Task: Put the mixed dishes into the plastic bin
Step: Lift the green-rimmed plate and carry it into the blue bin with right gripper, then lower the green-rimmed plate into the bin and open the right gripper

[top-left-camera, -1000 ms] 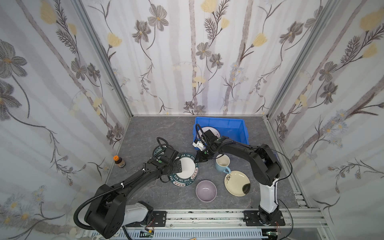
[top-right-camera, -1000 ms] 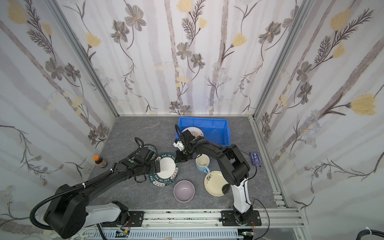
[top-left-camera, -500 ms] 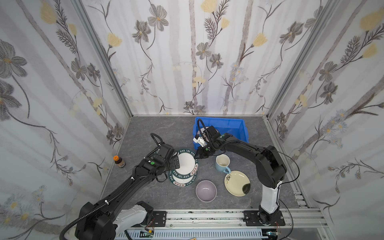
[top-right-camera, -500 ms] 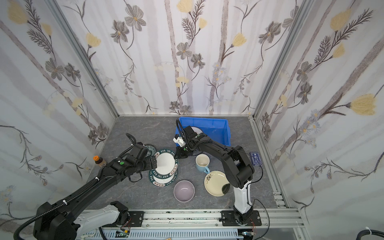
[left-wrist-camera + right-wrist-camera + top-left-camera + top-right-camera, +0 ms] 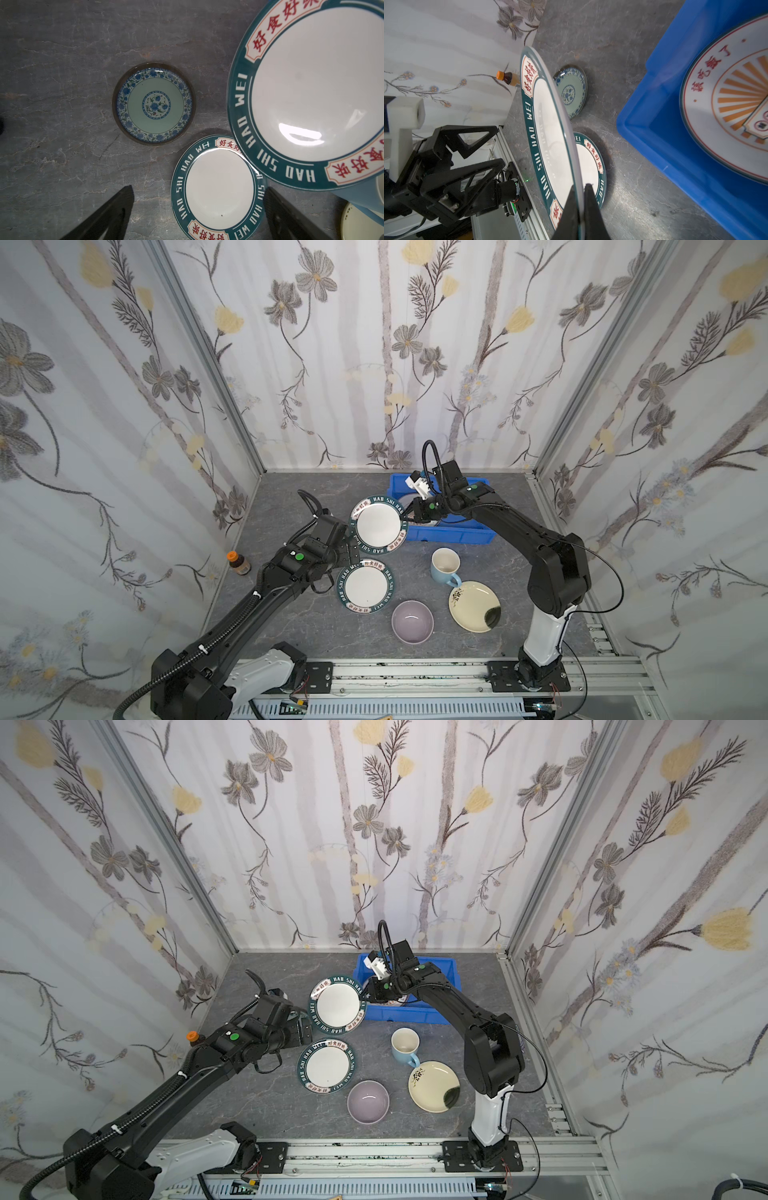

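Observation:
My right gripper is shut on the rim of a teal-rimmed plate, holding it tilted in the air just left of the blue plastic bin. A second teal-rimmed plate lies flat on the table below. My left gripper hangs open above that lower plate and touches nothing. A small dark-rimmed floral plate lies beyond it. In both top views the light-blue mug, lilac bowl and cream plate stand in front of the bin. One plate lies inside the bin.
A small brown bottle with an orange cap stands by the left wall. Floral walls close in three sides. A metal rail runs along the front edge. The right arm's elbow rises beside the cream plate.
The right gripper has lifted the upper teal-rimmed plate off the lower one and carried it back toward the bin. The left gripper has risen and stayed open.

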### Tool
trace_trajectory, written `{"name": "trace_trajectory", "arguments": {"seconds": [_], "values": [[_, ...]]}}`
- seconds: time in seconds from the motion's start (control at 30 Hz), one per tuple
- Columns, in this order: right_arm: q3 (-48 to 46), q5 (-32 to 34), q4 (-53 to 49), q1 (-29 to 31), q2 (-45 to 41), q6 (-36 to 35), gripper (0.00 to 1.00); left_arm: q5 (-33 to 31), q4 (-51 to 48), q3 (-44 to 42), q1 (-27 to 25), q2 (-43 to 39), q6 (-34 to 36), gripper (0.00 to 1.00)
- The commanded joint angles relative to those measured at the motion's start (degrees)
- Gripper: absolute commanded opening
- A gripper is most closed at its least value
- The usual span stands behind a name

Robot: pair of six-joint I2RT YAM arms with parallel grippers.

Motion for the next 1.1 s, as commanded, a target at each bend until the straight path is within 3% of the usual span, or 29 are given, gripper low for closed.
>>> {"name": "trace_trajectory", "arguments": {"seconds": [0.0, 0.23, 0.4, 0.67, 1.07], "values": [[4.4, -0.37, -0.81, -2.58, 0.32, -1.45, 0.07, -1.4, 0.29, 2.92, 0.0, 1.54, 2.34, 1.0], [11.33, -1.69, -1.58, -10.19, 4.22, -1.15, 0.07, 1.21, 3.32, 10.17, 0.0, 8.16, 3.59, 1.0], [11.99, -1.89, -0.38, -14.62, 7.33, -0.25, 0.07, 4.93, 4.19, 18.67, -0.08, 17.75, 4.95, 1.0], [14.93, 2.56, -0.73, -18.26, 13.52, -0.47, 0.07, 7.16, 3.78, 28.71, -0.7, 27.62, 6.71, 1.0], [15.98, 2.7, -1.32, -20.34, 20.45, -1.3, 0.07, 7.07, 2.33, 29.68, -0.65, 31.91, 8.21, 1.0]]}}
